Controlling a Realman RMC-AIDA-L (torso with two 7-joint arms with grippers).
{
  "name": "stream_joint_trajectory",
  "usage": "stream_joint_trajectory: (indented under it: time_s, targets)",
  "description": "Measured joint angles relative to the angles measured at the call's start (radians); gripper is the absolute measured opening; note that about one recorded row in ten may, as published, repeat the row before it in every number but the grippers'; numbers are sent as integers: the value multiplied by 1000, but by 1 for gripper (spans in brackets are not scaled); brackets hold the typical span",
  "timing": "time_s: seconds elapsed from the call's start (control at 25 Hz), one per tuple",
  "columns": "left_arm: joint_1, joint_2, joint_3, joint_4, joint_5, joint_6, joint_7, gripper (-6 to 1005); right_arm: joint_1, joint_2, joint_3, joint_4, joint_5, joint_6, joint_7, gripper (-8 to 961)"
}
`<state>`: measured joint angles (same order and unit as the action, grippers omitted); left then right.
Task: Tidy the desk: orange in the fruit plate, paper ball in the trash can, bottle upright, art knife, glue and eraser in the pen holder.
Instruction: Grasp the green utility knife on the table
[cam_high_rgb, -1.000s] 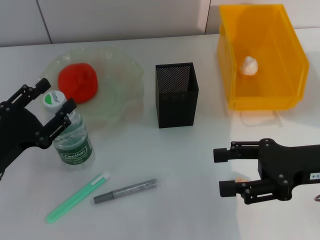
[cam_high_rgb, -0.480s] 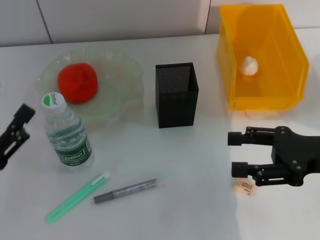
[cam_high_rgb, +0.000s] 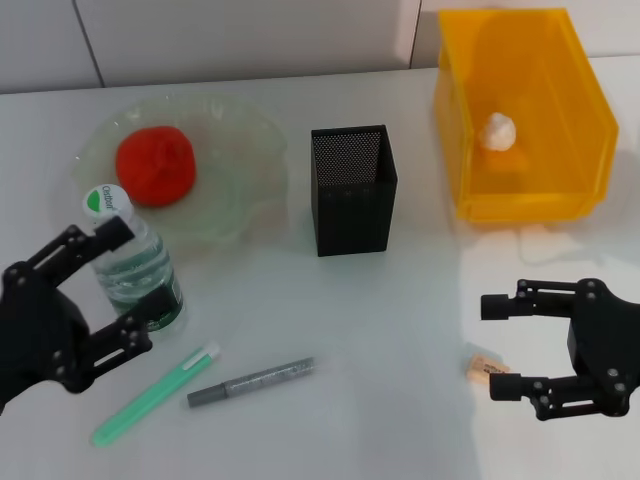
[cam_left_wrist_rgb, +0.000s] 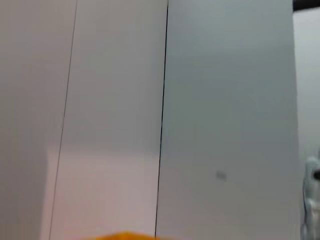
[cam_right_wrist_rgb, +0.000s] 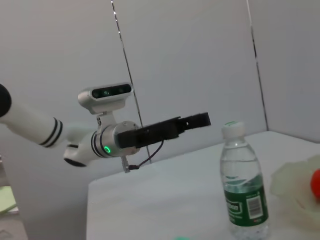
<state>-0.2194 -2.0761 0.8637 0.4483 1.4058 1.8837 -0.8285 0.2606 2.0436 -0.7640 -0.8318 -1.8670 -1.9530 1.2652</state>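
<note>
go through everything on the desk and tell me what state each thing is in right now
orange: in the fruit plate.
paper ball: in the trash can.
bottle: upright, capped.
glue: lying flat.
art knife: lying flat.
eraser: on the desk.
pen holder: upright.
left claw: open, around the bottle.
right claw: open.

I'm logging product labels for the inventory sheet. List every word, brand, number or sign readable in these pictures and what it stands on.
"Cestbon": on the green label of the bottle, legible only in part.
White cap of the bottle: a green mark with small print, too small to read.
Eraser: faint reddish print, too blurred to read.
Bottle label in the right wrist view: a barcode and white print, unreadable.
Art knife, glue: no readable text.
</note>
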Motion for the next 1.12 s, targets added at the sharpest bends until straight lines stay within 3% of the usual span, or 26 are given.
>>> stream_joint_trajectory:
  time_s: [0.04, 0.08, 0.24, 0.28, 0.36, 0.44, 0.48, 0.56, 0.68, 0.72, 0.76, 0.8, 0.84, 0.88, 1.0, 1.08, 1.12]
  targets:
    - [0, 0, 0, 0, 0, 0, 0, 784, -2, 0, 4, 5, -2, 5, -11, 781]
    - [27, -3, 89, 132, -8, -112, -112, 783, -3, 1, 7, 13, -4, 13, -20, 781]
    - [61, -4, 218, 285, -53, -259, -223, 783, -7, 2, 23, 38, -11, 32, -38, 780]
    - [119, -3, 339, 450, -69, -378, -294, 783, -9, 4, 29, 40, -11, 32, -42, 780]
    - [159, 0, 403, 557, -61, -443, -340, 783, -13, 6, 39, 41, -12, 32, -47, 780]
    - [159, 0, 403, 557, -61, -443, -340, 783, -17, 7, 49, 42, -12, 33, -47, 780]
    - [250, 5, 496, 784, 1, -524, -466, 782, -18, 7, 54, 42, -12, 33, -47, 780]
    - [301, 4, 524, 927, 81, -542, -564, 782, -20, 8, 58, 43, -12, 33, -47, 780]
    - [301, 4, 524, 927, 81, -542, -564, 782, -19, 8, 60, 49, -12, 40, -48, 780]
    - [359, 3, 579, 1112, 219, -573, -702, 782, -19, 8, 61, 50, -12, 43, -48, 780]
    - [359, 3, 579, 1112, 219, -573, -702, 782, -18, 8, 62, 51, -12, 45, -48, 780]
    - [375, 4, 614, 1227, 340, -585, -837, 782, -17, 8, 62, 51, -12, 46, -48, 780]
    - [375, 4, 614, 1227, 340, -585, -837, 782, -17, 8, 63, 51, -12, 47, -48, 780]
    - [371, 6, 625, 1290, 437, -576, -962, 782, -16, 8, 63, 51, -12, 47, -48, 780]
    - [311, 6, 649, 1412, 698, -494, -1278, 782, -15, 7, 63, 53, -17, 50, -48, 780]
    - [311, 6, 649, 1412, 698, -494, -1278, 782, -13, 7, 63, 53, -30, 53, -48, 780]
    - [246, 5, 666, 1443, 824, -422, -1422, 782, -11, 6, 62, 53, -37, 56, -48, 780]
